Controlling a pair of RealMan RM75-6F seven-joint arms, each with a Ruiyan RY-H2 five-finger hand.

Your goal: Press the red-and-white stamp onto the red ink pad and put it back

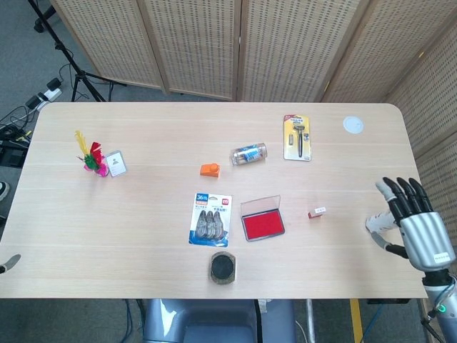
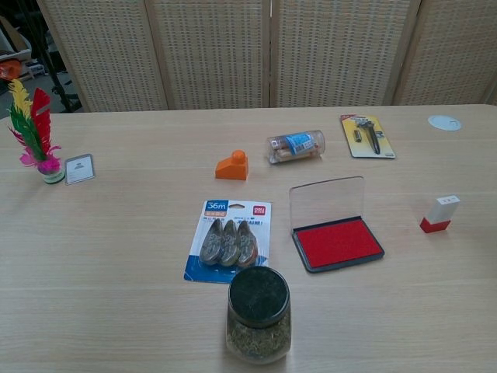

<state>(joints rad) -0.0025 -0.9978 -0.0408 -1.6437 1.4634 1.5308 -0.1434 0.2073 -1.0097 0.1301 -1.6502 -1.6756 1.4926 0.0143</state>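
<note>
On pale woodgrain table (image 1: 143, 236), blocky stamp (image 1: 317, 212), glossy rectangular ink pad (image 1: 262, 225)

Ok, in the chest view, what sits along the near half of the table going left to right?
Blue tape card pack → lidded glass jar → open red ink pad → red-and-white stamp.

Right robot hand (image 1: 418, 229): seen in head view only, wrist cut off by the lower right corner; it covers most of a white bottle (image 1: 373, 222) at the worktop (image 1: 143, 214) edge. Left robot hand (image 1: 8, 264): only a grey tip shows at the left edge; its pose cannot be told. Blister pack (image 2: 229, 241) and small card (image 2: 79, 169): print too small to read. Jar (image 2: 258, 315): base near the chest view's bottom edge.
</note>
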